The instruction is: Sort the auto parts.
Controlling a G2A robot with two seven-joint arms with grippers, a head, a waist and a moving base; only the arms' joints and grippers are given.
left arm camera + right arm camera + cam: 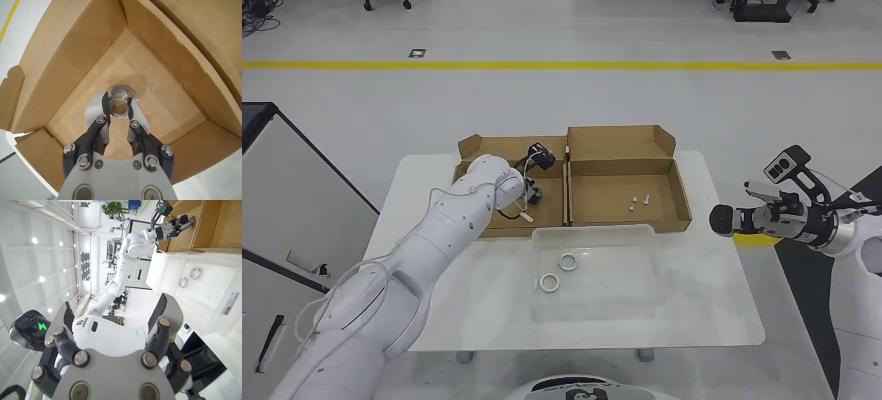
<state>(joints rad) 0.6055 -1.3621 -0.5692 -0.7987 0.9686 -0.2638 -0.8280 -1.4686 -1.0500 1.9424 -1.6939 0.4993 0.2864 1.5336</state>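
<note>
Left end effector (118, 109) pinching a metal part (122, 90) inside the left box (56, 75).

A white worktop (712, 300) stands on a pale floor (662, 100) crossed by a yellow line (562, 65). It carries two cardboard boxes and a clear tray (642, 295) holding two rings (568, 262). The right box (622, 140) holds small white pieces (639, 201). The right end effector (114, 309) hangs spread wide beyond the worktop's right edge. I cannot tell whether the metal part touches the box floor.

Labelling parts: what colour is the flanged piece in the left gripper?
Silver flanged piece; left wrist view.
</note>
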